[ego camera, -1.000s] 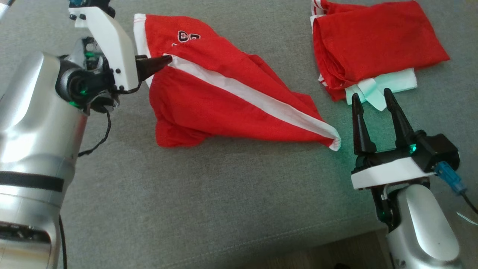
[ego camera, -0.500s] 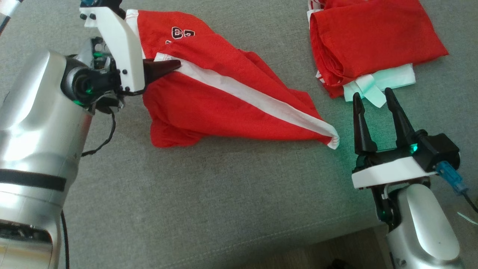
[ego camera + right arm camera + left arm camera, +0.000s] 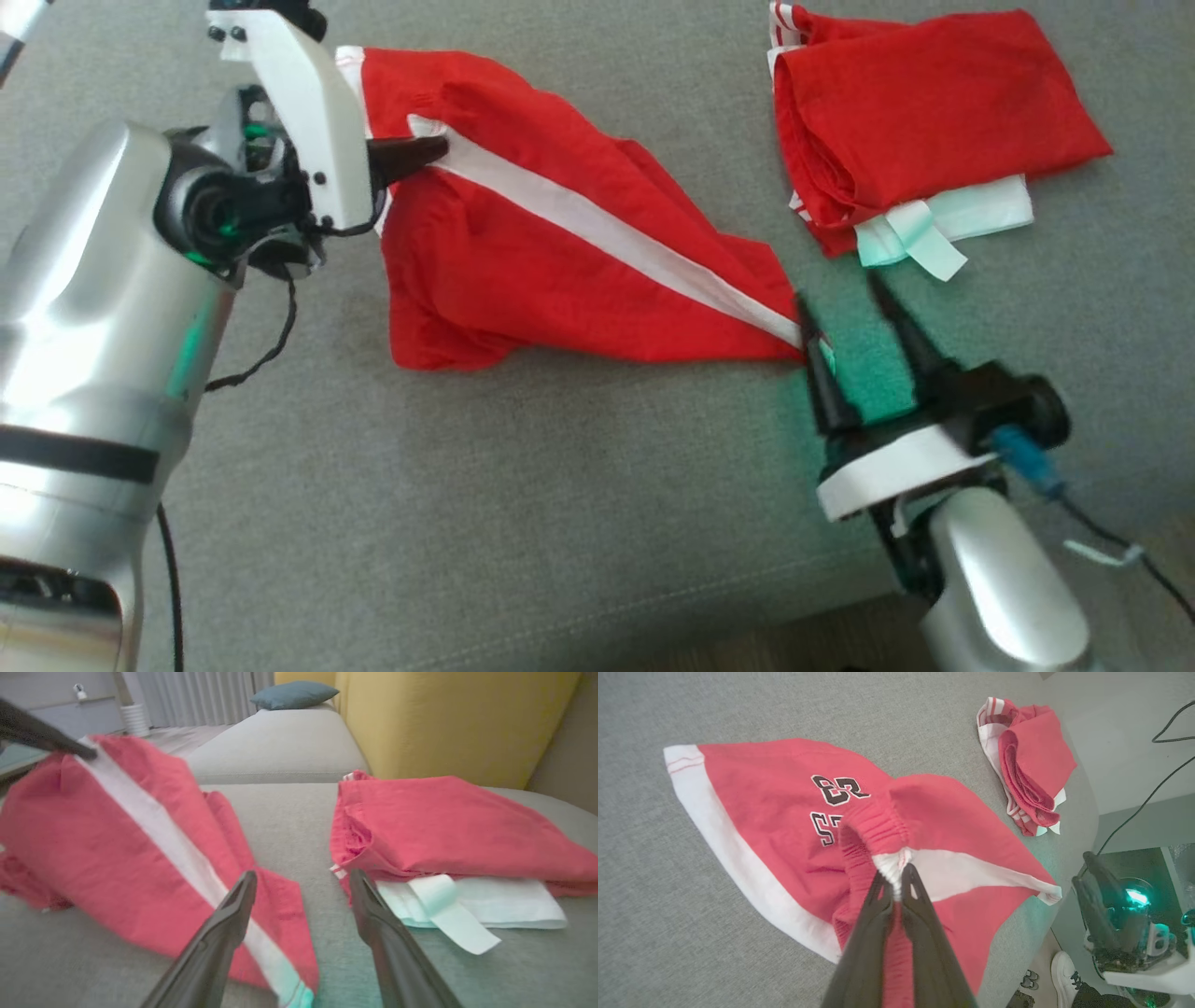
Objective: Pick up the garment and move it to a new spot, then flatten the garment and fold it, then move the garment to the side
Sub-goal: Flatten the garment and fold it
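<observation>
1. Left gripper (image 3: 439, 147) (image 3: 896, 877): the jaws are closed tight on the red shorts (image 3: 523, 271) (image 3: 775, 812). They pinch the gathered waistband (image 3: 878, 830) at the end where the white stripe (image 3: 597, 229) begins.
2. Shorts, position: they lie on the grey sofa seat (image 3: 467, 495), left of centre as seen from the head. The pinched waistband end is held up off the seat and the cloth drapes down from it. The stripe runs diagonally down to the right and ends at a hem corner (image 3: 794, 338) resting on the seat.
3. Shorts, markings: from the left wrist, black printed digits (image 3: 838, 788) show on a leg lying flat, which is edged by a white hem band (image 3: 714, 826).
4. Right gripper (image 3: 837, 291) (image 3: 302, 876): the jaws stand wide apart and hold nothing. It sits low over the seat at the hem corner (image 3: 299, 994), with one finger just beside that corner. The frame is blurred, so I cannot tell whether they touch.
5. Folded pile: a second red garment (image 3: 934, 112) (image 3: 458, 826) lies folded at the upper right on a pale cloth (image 3: 971, 210). A loose strip of that cloth (image 3: 458, 924) points toward the right gripper. Bare seat separates the pile from the shorts.
6. Surroundings: a yellow backrest (image 3: 444, 718) stands behind the pile, with a blue cushion (image 3: 294, 694) further back. A shoe (image 3: 1064, 970) lies on the floor past the seat edge.
</observation>
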{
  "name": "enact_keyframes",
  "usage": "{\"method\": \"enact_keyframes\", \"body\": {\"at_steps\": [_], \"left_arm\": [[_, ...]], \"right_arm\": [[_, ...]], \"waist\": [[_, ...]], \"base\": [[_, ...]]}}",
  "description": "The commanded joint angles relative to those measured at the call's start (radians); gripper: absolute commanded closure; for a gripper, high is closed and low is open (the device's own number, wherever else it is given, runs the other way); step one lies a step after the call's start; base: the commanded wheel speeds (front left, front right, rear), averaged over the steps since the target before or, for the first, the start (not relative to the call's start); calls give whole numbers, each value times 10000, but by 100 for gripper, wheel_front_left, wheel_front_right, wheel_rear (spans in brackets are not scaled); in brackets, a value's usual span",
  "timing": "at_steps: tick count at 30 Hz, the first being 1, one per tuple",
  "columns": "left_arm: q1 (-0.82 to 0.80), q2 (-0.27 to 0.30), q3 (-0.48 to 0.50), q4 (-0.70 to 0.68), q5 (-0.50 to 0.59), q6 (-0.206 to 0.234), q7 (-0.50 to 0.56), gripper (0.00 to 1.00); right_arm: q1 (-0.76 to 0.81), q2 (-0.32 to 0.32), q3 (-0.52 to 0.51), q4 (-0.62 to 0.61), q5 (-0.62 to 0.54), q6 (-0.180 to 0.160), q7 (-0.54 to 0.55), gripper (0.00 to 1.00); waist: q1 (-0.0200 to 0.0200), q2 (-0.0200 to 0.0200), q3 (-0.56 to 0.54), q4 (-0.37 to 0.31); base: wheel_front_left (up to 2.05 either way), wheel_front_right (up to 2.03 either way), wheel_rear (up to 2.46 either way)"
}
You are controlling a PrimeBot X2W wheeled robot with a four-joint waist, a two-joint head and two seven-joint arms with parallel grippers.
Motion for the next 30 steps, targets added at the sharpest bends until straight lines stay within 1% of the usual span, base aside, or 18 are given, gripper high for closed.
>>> {"method": "enact_keyframes", "body": {"at_steps": [1, 6, 10, 13, 18, 26, 27, 28, 29, 30], "left_arm": [[-351, 432, 259, -408, -91, -61, -123, 100], [-229, 460, 11, -648, -216, -61, -334, 100], [-200, 464, -125, -720, -333, -61, -419, 100], [-192, 485, -233, -754, -404, -61, -452, 100], [-197, 555, -363, -736, -515, -61, -500, 100], [-204, 635, -523, -711, -661, -61, -552, 100], [-206, 645, -541, -712, -687, -61, -557, 100], [-209, 653, -561, -714, -711, -61, -559, 100], [-216, 659, -584, -720, -735, -61, -557, 100], [-225, 662, -608, -726, -759, -61, -558, 100]], "right_arm": [[117, -88, 404, -83, -348, -7, 3, 0], [241, -298, 563, 319, -920, -7, 77, 0], [188, -325, 407, 681, -1293, -7, 351, 0], [90, -363, 578, 881, -1503, -7, 417, 0], [9, -422, 782, 1085, -1701, -7, 403, 0], [-72, -401, 745, 1224, -1822, -7, 328, 0], [-91, -395, 745, 1242, -1831, -7, 321, 3], [-115, -389, 750, 1268, -1836, -7, 320, 80], [-155, -387, 762, 1290, -1846, -7, 316, 100], [-200, -392, 767, 1317, -1852, -7, 310, 100]], "waist": [[0, 0, -99, 68], [0, 0, -211, 193], [0, 0, -235, 266], [0, 0, -237, 302], [0, 0, -259, 315], [0, 0, -318, 297], [0, 0, -327, 293], [0, 0, -335, 294], [0, 0, -341, 300], [0, 0, -346, 311]], "base": [[0, 0, 0], [0, 0, 0], [0, 0, 0], [0, 0, 0], [0, 0, 0], [0, 0, 0], [0, 0, 0], [0, 0, 0], [0, 0, 0], [0, 0, 0]]}}
